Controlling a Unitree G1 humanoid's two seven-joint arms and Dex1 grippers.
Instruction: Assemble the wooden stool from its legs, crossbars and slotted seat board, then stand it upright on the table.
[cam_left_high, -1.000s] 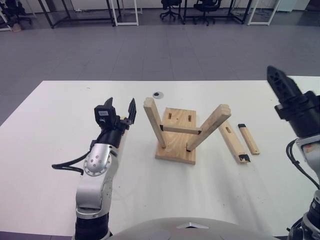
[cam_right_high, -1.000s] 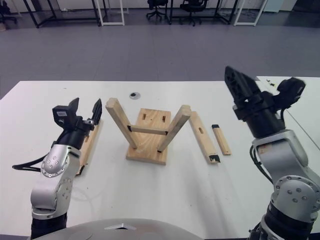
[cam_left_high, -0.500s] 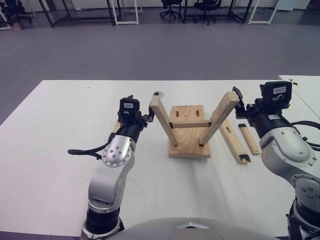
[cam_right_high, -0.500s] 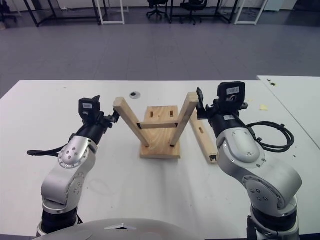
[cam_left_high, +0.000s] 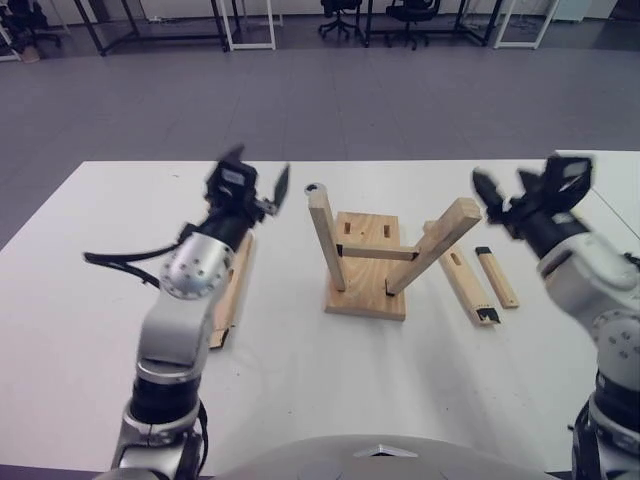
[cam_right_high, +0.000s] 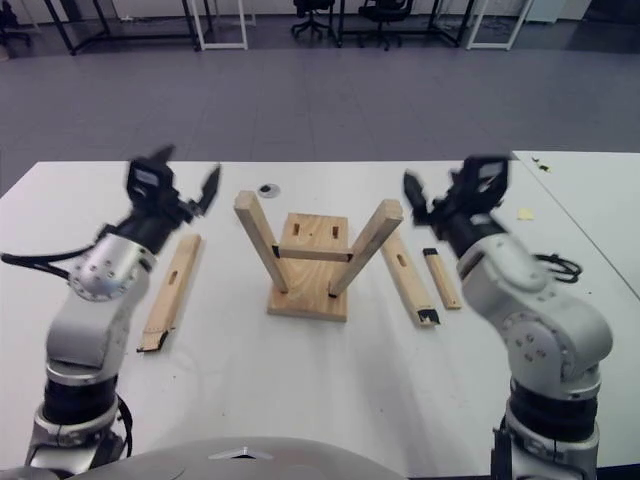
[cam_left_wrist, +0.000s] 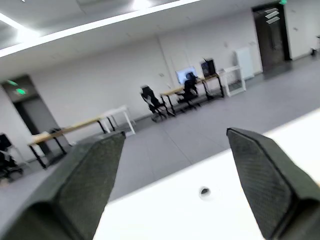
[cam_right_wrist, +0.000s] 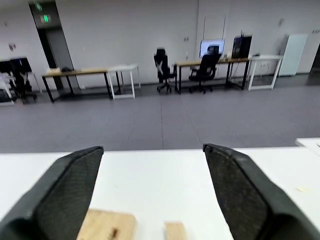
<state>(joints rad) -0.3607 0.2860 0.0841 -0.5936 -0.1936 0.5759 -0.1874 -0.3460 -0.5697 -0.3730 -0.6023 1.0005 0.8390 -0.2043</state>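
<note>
Stool, part-built, upside down near the middle of the table (cam_left_high: 90, 340); seat board (cam_left_high: 358, 300) lies flat on the tabletop; two slots show in its far half.

Left-hand leg (cam_left_high: 326, 240) and right-hand leg (cam_left_high: 440, 245) stand up out of the board, each leaning outward; crossbar (cam_left_high: 380, 252) runs between them, roughly level, well above the board.

Loose parts: loose leg (cam_left_high: 232, 290) flat on the table to the left of the board, slot showing; second loose leg (cam_left_high: 462, 285) flat to the right of the board, just beside the right-hand leg's foot; loose crossbar (cam_left_high: 497, 278) flat just beyond it to the right, the two nearly parallel and not touching.

Left gripper (cam_left_high: 258, 180): in the air over the far end of the loose leg, left of the left-hand leg's top and apart from it; fingers (cam_left_wrist: 95, 185) spread wide, nothing between them.

Right gripper (cam_left_high: 520, 195): in the air to the right of the right-hand leg's top, apart from it; fingers (cam_right_wrist: 240, 190) spread wide, nothing held; in its wrist view a corner of the seat board and the second loose leg's far end sit low between the fingers.

Small round fitting (cam_left_high: 312, 187) on the table behind the left-hand leg.
</note>
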